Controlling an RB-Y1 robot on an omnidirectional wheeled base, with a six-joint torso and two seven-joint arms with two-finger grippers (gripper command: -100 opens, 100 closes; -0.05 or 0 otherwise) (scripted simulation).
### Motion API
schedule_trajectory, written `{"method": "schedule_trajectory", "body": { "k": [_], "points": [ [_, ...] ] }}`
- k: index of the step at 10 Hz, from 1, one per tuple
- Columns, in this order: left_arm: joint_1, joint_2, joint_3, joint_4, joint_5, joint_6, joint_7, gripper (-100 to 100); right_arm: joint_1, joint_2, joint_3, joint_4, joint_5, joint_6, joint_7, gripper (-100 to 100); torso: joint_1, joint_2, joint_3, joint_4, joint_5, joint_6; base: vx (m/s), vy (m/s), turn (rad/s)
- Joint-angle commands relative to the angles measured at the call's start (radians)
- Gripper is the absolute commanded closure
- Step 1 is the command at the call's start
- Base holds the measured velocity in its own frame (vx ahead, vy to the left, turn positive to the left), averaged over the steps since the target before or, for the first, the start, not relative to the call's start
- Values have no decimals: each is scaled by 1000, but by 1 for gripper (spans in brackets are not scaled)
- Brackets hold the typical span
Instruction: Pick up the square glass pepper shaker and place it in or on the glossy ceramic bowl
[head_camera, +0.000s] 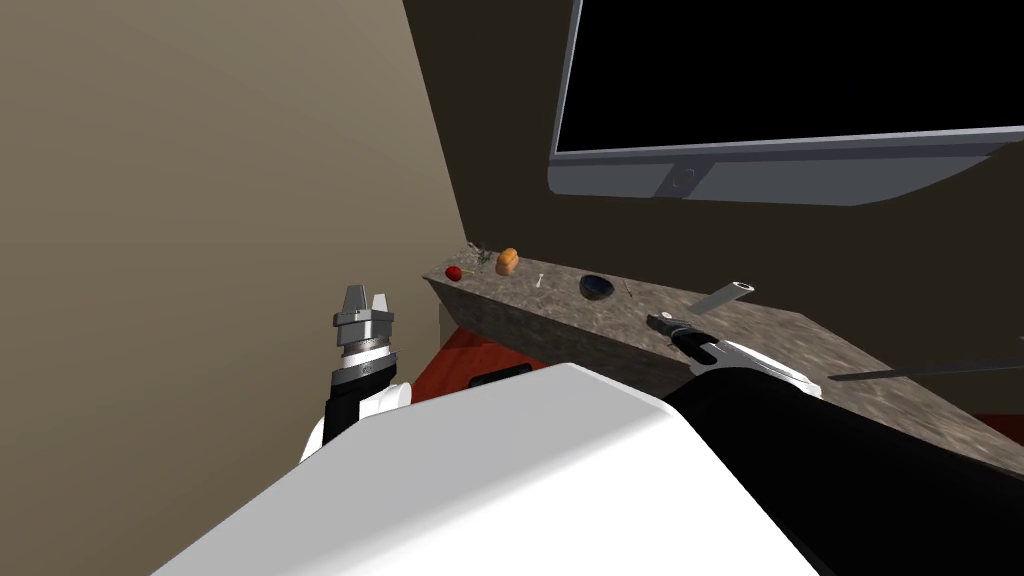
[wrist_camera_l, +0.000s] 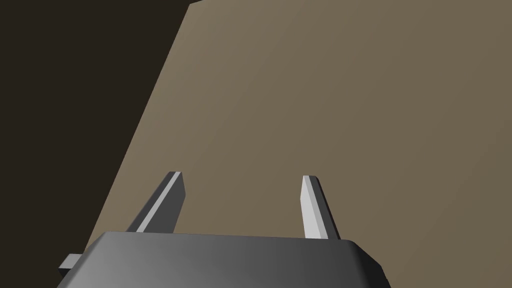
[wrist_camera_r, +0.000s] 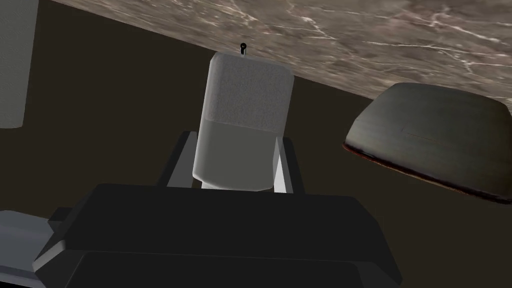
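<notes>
Grip: the right tool (wrist_camera_r: 236, 142) is clamped on the pepper shaker (wrist_camera_r: 247, 100), one blade pressing each flat side, low on the body near the tool's dark box.
Shaker's place: held in that grip out by the brown, pale-veined desk (wrist_camera_r: 350, 30), with the bowl (wrist_camera_r: 430, 130) just beside it. I can't tell whether its base is clear of the desk top.
Shaker's look: a squared block with rounded corners, pale grey. The half nearer the tool is smooth and the far half is grainy, probably the pepper fill.
Handling, my call: small, light and stiff, but smooth-walled, so it could slip, and breakable if dropped. The flat opposite faces are the right hold, and the blades have them.
Bowl's look: dark, glossy and shallow, with rounded walls and a reddish-brown line at the rim. From the head camera the bowl (head_camera: 597, 287) sits mid-desk, looking dark blue.
Next, my call: a short carry, then a low, gentle release into the bowl. It's hard on hard, so no dropping.
Spare arm: the left tool (wrist_camera_l: 242, 180) has its blades apart and holds nothing, raised by the beige wall (head_camera: 200, 200), well apart from the desk.
</notes>
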Motion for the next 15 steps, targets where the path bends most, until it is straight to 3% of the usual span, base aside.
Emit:
{"method": "schedule_trajectory", "body": {
  "k": [1, 5, 15],
  "points": [
    [0, 0, 0, 0, 0, 0, 0, 0, 34, -26, -18, -23, -11, 12, -7, 100, 0, 0, 0, 0, 0, 0, 80, 169, -48],
    [0, 0, 0, 0, 0, 0, 0, 0, 73, -118, -30, -75, -54, 47, -33, 100, -7, -4, -2, -1, -2, -4, 94, 94, -3],
    [0, 0, 0, 0, 0, 0, 0, 0, 96, -327, 18, -228, -187, 164, -107, 100, -20, 1, 0, -1, -8, -4, 37, -21, 41]
  ]
}}
